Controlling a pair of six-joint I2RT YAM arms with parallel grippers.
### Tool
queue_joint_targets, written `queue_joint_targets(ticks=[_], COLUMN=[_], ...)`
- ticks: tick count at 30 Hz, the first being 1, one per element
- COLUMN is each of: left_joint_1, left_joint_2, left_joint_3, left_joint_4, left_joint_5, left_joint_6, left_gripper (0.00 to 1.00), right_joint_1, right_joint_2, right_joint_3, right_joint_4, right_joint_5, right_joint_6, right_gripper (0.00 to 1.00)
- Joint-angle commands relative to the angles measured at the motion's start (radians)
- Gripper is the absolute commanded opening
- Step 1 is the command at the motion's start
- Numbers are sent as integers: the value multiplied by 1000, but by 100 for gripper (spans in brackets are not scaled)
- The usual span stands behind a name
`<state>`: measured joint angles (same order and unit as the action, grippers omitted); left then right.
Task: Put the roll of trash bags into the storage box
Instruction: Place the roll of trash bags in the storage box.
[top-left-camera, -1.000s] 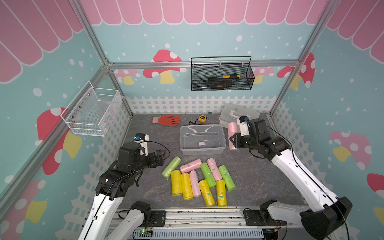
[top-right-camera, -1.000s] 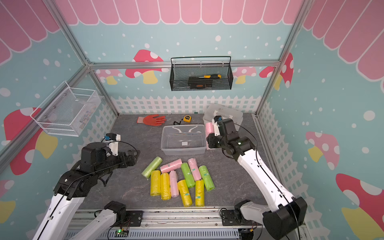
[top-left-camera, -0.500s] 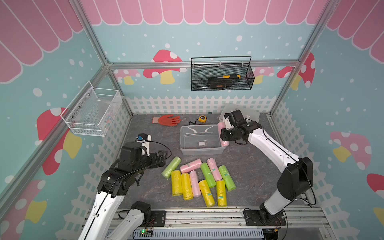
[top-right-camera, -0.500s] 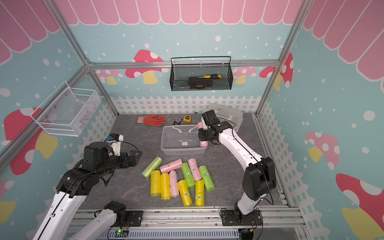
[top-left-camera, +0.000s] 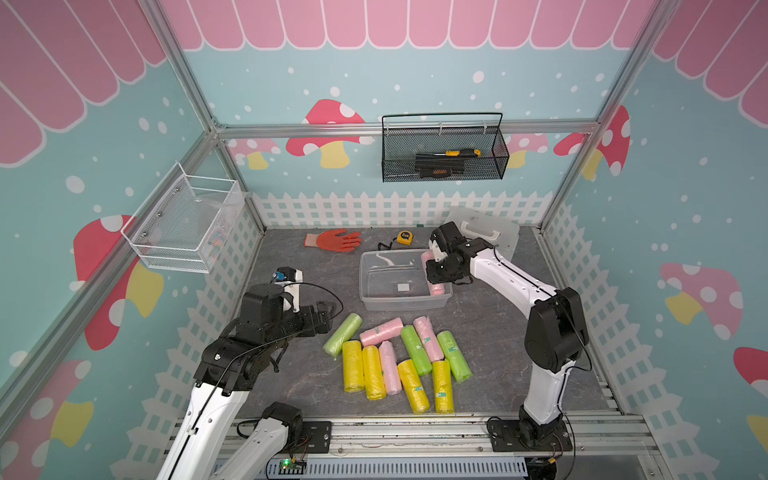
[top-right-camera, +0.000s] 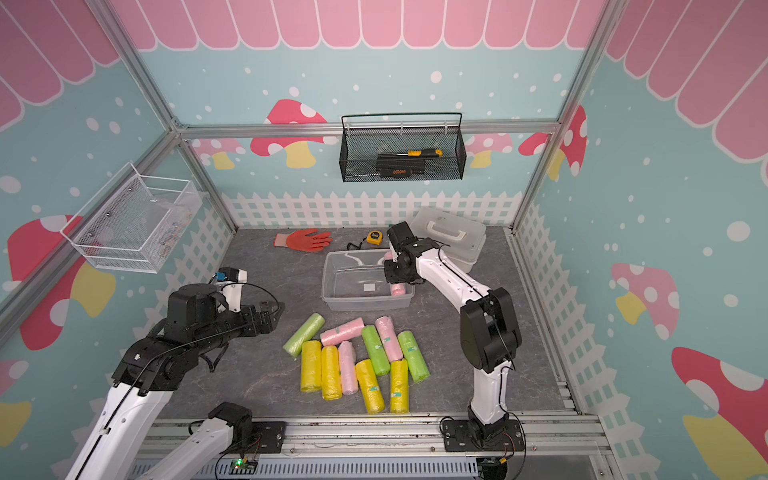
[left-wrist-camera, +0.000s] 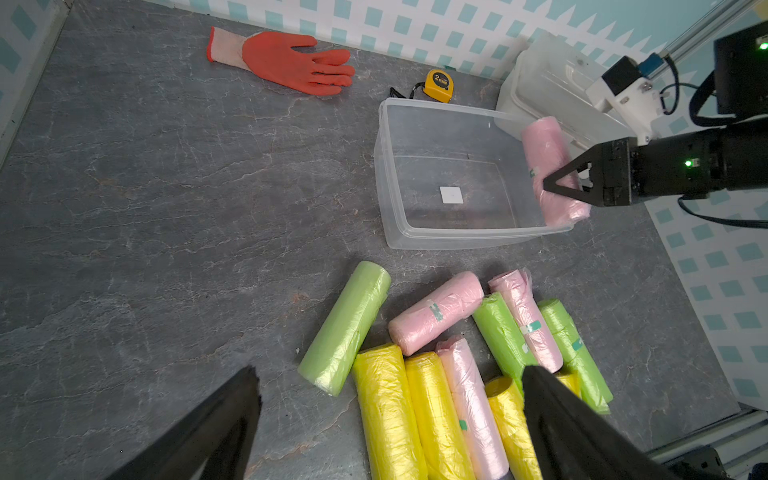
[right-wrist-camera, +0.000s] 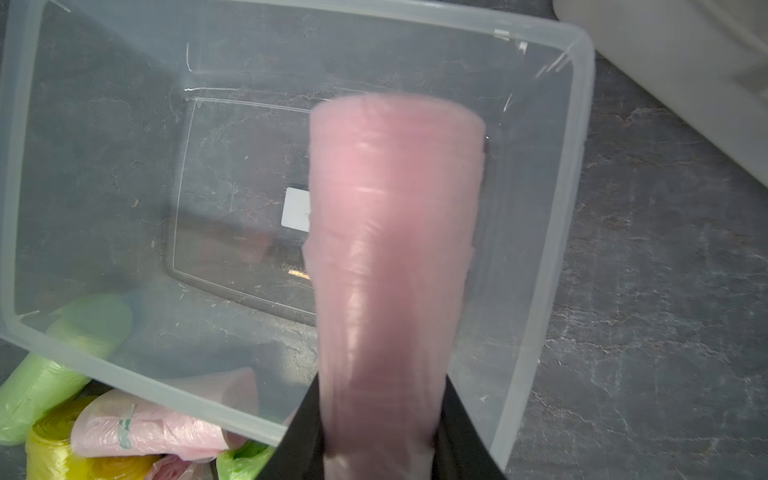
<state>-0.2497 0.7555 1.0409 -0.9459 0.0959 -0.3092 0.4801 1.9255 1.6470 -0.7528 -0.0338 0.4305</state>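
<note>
Well, the right gripper (top-left-camera: 435, 271) has its jaws clamped on a pink roll of trash bags (left-wrist-camera: 545, 151) and holds it over the 3 o'clock side of the storage box (top-left-camera: 364, 279). From the right wrist camera the roll (right-wrist-camera: 395, 216) reaches out above the clear floor of the box (right-wrist-camera: 124, 384), beside the small white sticker; I cannot tell whether its far end touches the bottom. Otherwise the box holds nothing.

At 6 o'clock of the box, the loose rolls (top-left-camera: 395, 361), green, pink and yellow, lie bunched on the grey tabletop (top-left-camera: 291, 257). The left gripper (top-left-camera: 327, 318) hangs at the pile's 9 o'clock edge, jaws spread wide with nothing between them.

An orange glove (top-left-camera: 332, 240) lies at 11 o'clock of the box, a yellow tape measure (top-left-camera: 404, 237) at 12 o'clock, and a white case (top-left-camera: 486, 230) at 2 o'clock.
</note>
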Motion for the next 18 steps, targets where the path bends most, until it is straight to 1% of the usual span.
queue_joint_targets(ticks=[1,8,11,16,18], left_joint_1=[4,4,4,5,4], left_joint_2=[-8,-24,-15,-20,-25], left_joint_3=[-9,-10,-10,-11,-10], left_joint_4=[8,10,10,10,10], left_joint_5=[10,2,4,3,-1], left_joint_6=[13,12,12,12,12], left_gripper=[99,99,99,99,99], right_joint_1=[8,8,8,11,13], right_joint_2=[56,102,125,181,194], right_joint_3=[29,36,39,60,65], right_joint_4=[-29,-36,-37,-70,-72], right_joint_5=[33,80,112,174,178], right_joint_6=[12,19,16,18,18], right_gripper=[15,15,20,23,26])
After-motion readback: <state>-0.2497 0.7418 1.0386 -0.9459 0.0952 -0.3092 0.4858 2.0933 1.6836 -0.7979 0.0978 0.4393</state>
